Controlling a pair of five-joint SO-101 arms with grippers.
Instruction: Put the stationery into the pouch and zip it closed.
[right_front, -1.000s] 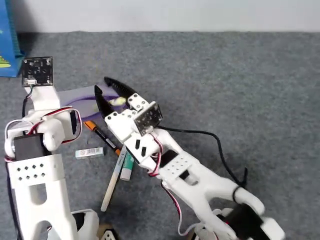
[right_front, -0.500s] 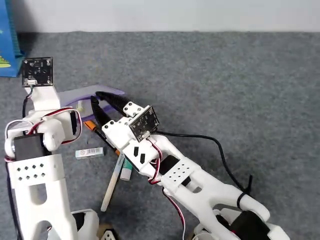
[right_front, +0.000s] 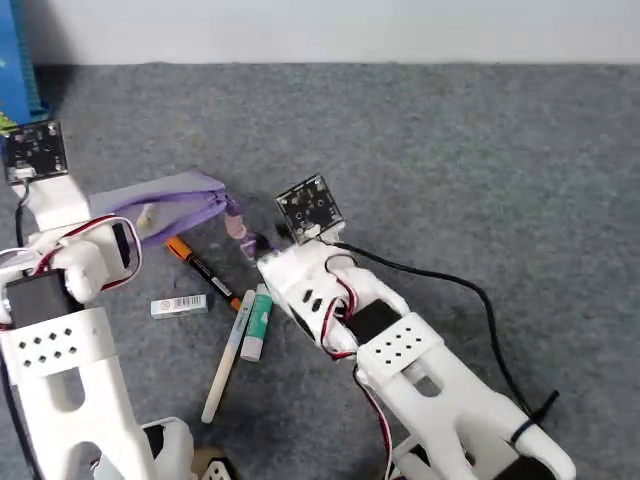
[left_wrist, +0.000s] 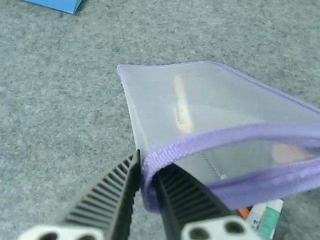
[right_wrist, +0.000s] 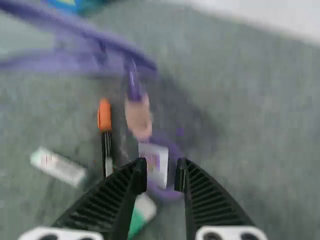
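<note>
Pouch (right_front: 175, 200): purple, held up off the table (right_front: 450, 150) between my two arms, something pale inside.
Left fingers (left_wrist: 182, 195): pinching the pouch's purple edge.
Right fingers (right_wrist: 122, 192): part open at the zip's white tag (right_wrist: 155, 167), as far as I can judge.
Stationery: pen (right_front: 200, 265), marker (right_front: 257, 325), eraser (right_front: 180, 305) and green-and-white tube (right_front: 225, 360) lie outside, just beside the pouch.

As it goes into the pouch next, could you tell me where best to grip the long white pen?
I would grip the long white pen at mid-shaft from straight above, jaws across it: it lies flat, with only its far end beside the green-and-white tube.
</note>
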